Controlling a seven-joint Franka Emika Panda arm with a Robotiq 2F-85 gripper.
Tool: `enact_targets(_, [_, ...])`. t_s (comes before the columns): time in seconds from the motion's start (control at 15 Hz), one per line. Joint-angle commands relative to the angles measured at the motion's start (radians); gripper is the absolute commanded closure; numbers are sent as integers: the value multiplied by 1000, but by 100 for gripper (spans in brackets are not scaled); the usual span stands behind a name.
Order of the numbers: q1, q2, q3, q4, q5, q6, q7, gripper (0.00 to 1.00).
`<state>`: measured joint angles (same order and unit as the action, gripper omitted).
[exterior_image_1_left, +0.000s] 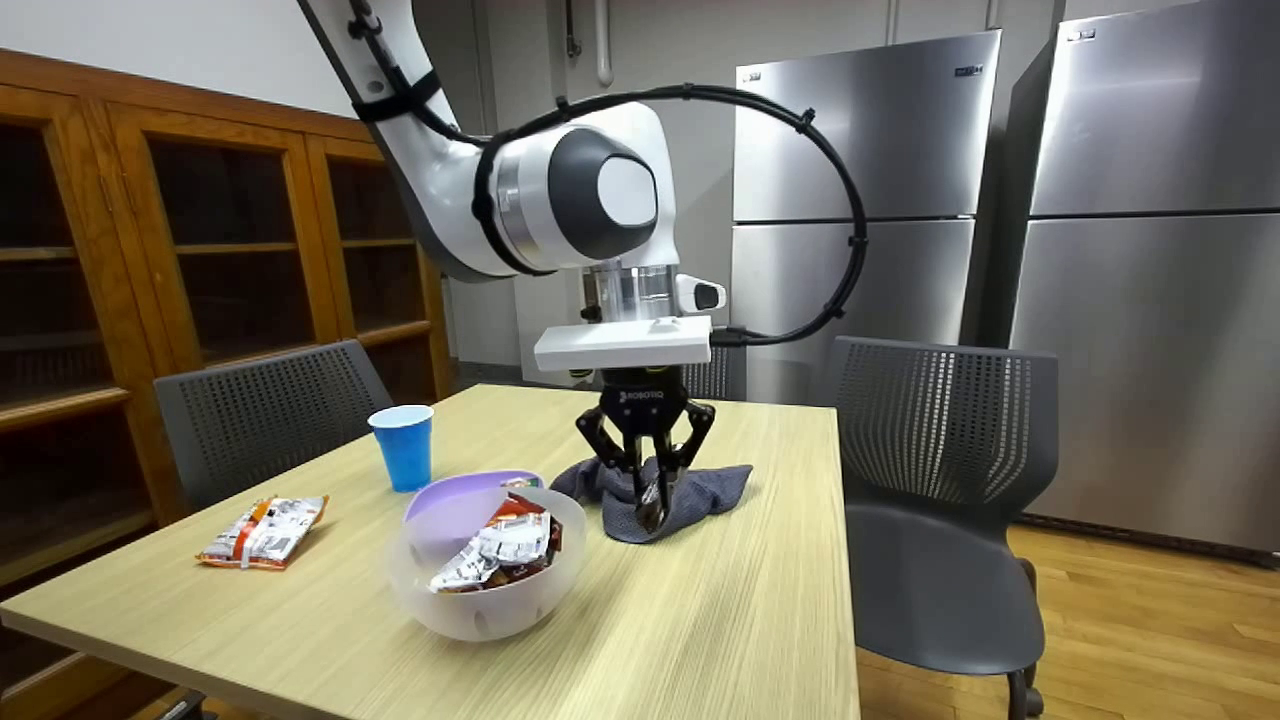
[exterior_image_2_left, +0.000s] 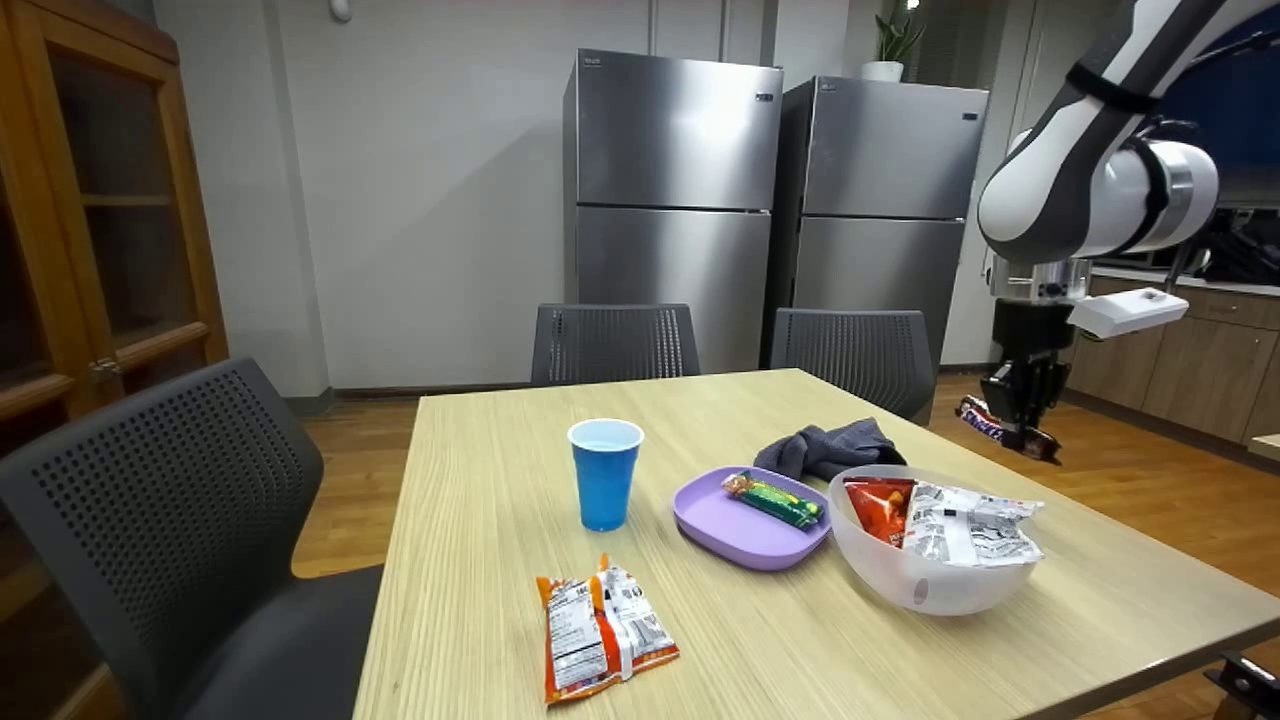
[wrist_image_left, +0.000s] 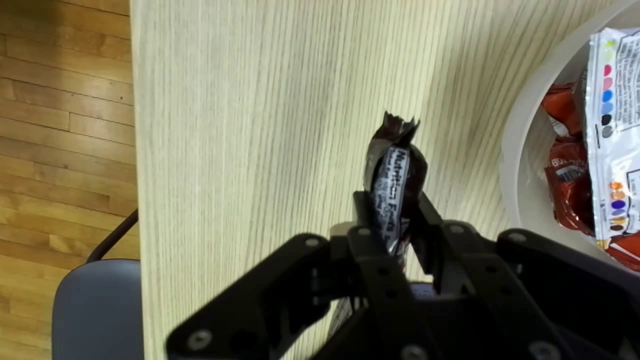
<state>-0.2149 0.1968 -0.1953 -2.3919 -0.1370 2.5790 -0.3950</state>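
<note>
My gripper (exterior_image_1_left: 655, 485) is shut on a dark-brown wrapped candy bar (wrist_image_left: 392, 185) and holds it above the table. Its fingers (exterior_image_2_left: 1022, 430) clasp the bar's middle, and both ends stick out in an exterior view (exterior_image_2_left: 980, 418). A translucent white bowl (exterior_image_2_left: 930, 590) with red and white snack bags (exterior_image_2_left: 970, 525) stands beside the gripper, at the right in the wrist view (wrist_image_left: 517, 150). A dark grey cloth (exterior_image_2_left: 825, 448) lies crumpled on the table. A purple plate (exterior_image_2_left: 740, 540) touches or nearly touches the bowl and bears a green-wrapped bar (exterior_image_2_left: 775, 500).
A blue cup (exterior_image_2_left: 605, 480) stands upright on the wooden table (exterior_image_1_left: 740, 620). An orange and white snack bag (exterior_image_2_left: 605, 635) lies near it. Dark chairs (exterior_image_1_left: 945, 480) stand around the table edges. Fridges (exterior_image_1_left: 860, 200) and a wooden cabinet (exterior_image_1_left: 220, 230) stand behind.
</note>
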Motion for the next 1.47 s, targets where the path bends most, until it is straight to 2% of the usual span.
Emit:
enact_targets(0.0, [-8, -30, 6, -1, -3, -6, 12, 94])
enact_targets(0.67, [-6, -31, 2, 6, -15, -20, 18, 94])
enact_targets(1.2, [-2, -34, -3, 10, -18, -94, 47, 94])
enact_targets(1.27, [-1, -34, -4, 11, -20, -107, 55, 53])
enact_targets(1.33, [-1, -35, -4, 12, -18, -113, 57, 52])
enact_targets(1.4, [-1, -35, -4, 12, -18, -121, 61, 45])
